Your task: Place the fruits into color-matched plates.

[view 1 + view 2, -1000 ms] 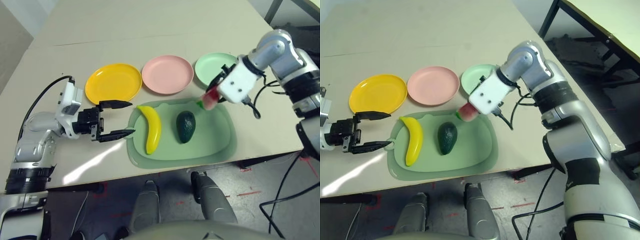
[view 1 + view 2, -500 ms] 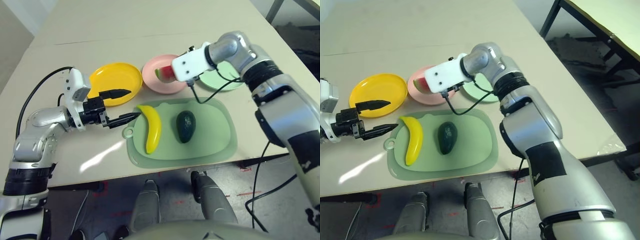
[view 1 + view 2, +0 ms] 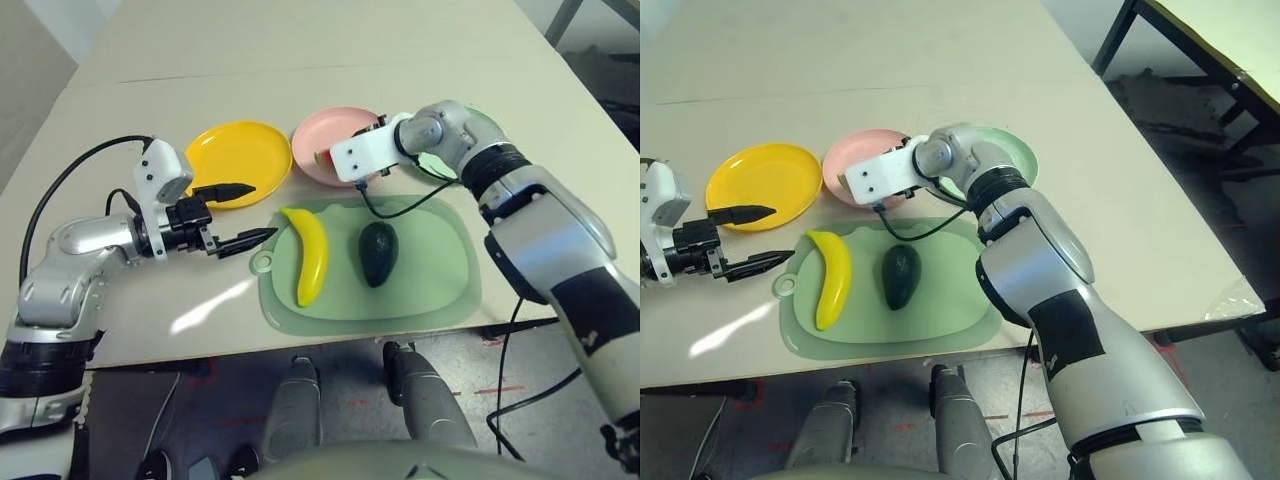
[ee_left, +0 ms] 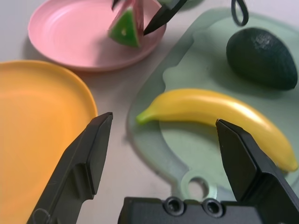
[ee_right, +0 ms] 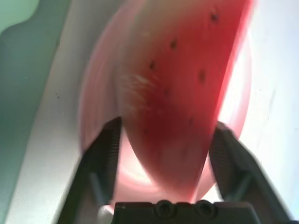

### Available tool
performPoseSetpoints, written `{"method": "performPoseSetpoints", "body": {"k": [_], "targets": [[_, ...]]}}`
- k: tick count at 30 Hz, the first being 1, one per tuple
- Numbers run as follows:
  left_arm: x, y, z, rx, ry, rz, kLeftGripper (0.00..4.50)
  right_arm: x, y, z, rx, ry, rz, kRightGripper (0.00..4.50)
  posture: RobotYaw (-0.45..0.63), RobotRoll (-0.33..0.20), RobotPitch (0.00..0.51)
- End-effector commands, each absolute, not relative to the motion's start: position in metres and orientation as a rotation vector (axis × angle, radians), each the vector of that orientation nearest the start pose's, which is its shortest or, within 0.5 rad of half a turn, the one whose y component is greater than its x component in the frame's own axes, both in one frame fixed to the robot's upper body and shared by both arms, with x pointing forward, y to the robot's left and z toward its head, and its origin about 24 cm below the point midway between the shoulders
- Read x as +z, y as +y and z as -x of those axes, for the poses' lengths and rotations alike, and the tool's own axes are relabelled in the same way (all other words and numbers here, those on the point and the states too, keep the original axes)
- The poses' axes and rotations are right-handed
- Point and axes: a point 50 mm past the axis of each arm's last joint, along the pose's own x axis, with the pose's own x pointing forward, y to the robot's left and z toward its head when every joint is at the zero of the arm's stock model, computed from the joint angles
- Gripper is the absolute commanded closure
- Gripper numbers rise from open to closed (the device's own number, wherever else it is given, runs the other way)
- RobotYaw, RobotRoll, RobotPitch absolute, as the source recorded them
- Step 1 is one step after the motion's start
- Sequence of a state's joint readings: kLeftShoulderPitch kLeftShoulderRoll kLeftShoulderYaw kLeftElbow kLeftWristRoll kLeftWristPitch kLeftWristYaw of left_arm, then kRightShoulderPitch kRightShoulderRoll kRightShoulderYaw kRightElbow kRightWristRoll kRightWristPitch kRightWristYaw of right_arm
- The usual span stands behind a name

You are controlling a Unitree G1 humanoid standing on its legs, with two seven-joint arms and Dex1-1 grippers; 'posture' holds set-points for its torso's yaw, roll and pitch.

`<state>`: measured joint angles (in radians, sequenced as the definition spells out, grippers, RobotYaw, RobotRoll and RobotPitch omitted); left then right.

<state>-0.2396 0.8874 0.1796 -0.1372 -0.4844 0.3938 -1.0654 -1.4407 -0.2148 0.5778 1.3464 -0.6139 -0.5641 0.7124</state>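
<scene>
The red watermelon wedge (image 4: 125, 29) rests on the pink plate (image 3: 335, 125). My right gripper (image 5: 168, 126) is open, with one finger on each side of the wedge (image 5: 177, 70). The yellow banana (image 3: 310, 255) and the dark green avocado (image 3: 378, 253) lie side by side on the pale green mat (image 3: 430, 290). My left gripper (image 3: 262, 210) is open and empty, between the yellow plate (image 3: 240, 155) and the banana's near tip. The mint green plate (image 3: 1015, 150) is partly hidden behind my right arm.
The three plates stand in a row just beyond the mat. A black cable (image 3: 385, 205) loops from my right wrist over the mat's far edge. Bare tabletop (image 3: 300, 50) stretches beyond the plates and to the left of my left arm.
My right gripper carried the watermelon wedge left from the mat's far right corner to the pink plate, and its fingers have spread. My left gripper moved a little toward the table's far side and turned.
</scene>
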Motion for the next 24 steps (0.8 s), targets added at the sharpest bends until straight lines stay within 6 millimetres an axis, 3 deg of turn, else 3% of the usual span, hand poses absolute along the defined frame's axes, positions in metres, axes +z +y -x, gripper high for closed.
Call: {"method": "performPoseSetpoints", "body": {"k": [1,10,15,18,21,24], "targets": [[0.179,0.251,-0.257,-0.971,0.149,-0.405,0.00,0.205,-0.052,-0.399,1.121,-0.103,1.620,0.02,0.03,0.000,0.218],[0.183,0.255,-0.264,-1.020,0.138,-0.434,0.00,0.266,-0.059,-0.390,1.169,-0.250,1.742,0.02,-0.03,0.000,0.195],[0.187,0.255,-0.267,-1.065,0.115,-0.433,0.00,0.299,-0.070,-0.370,1.360,-0.291,1.843,0.02,-0.04,0.000,0.196],[0.188,0.253,-0.267,-1.121,0.086,-0.414,0.00,0.293,-0.079,-0.358,1.527,-0.290,1.901,0.02,-0.05,0.000,0.196],[0.189,0.250,-0.264,-1.197,0.049,-0.391,0.00,0.273,-0.089,-0.340,1.689,-0.311,1.935,0.02,-0.05,0.000,0.197],[0.188,0.250,-0.262,-1.246,0.049,-0.398,0.00,0.262,-0.089,-0.321,1.765,-0.353,1.925,0.02,-0.07,0.000,0.196]]}}
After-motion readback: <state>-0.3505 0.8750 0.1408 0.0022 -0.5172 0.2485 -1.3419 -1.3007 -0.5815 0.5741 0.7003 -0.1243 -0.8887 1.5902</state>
